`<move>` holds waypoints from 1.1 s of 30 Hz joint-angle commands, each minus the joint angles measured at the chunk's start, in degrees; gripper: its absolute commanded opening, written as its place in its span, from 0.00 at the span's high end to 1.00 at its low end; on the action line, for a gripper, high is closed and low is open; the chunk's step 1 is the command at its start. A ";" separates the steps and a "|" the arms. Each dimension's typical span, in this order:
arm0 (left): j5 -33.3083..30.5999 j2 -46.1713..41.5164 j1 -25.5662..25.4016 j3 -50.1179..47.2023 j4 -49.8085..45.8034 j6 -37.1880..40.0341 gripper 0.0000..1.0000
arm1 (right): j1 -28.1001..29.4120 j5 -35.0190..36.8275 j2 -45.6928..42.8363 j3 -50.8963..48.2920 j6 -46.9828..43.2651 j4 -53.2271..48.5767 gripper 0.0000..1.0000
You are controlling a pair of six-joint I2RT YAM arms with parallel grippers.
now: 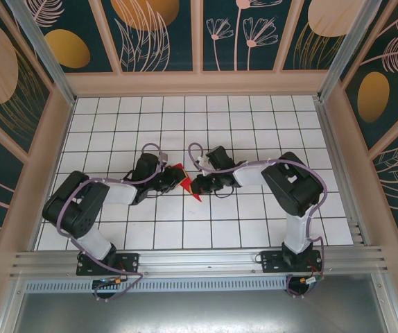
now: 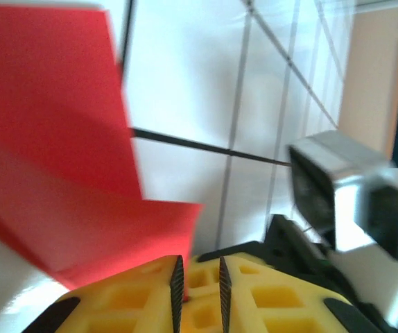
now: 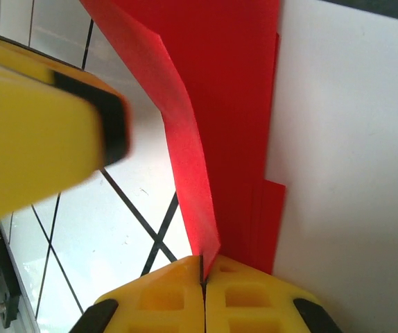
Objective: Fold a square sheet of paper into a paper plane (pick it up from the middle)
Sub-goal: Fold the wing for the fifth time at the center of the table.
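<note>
No text, label, brand, number or sign can be read in any of the views.

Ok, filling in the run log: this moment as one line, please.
stage: folding | red paper: partly folded, between grippers | right gripper: shut on its fold | left gripper: narrow gap, grip unclear

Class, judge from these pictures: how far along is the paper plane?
Done: the red paper already shows several folded layers. In hand: the right tool pinches a creased edge, the left tool slightly open beside it. Remaining: no finished dart shape yet; more folds needed.
</note>
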 commanded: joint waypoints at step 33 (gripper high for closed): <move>-5.77 7.48 -2.86 1.09 -9.08 1.47 0.82 | -0.95 -2.44 -2.96 -2.60 3.04 -3.13 0.82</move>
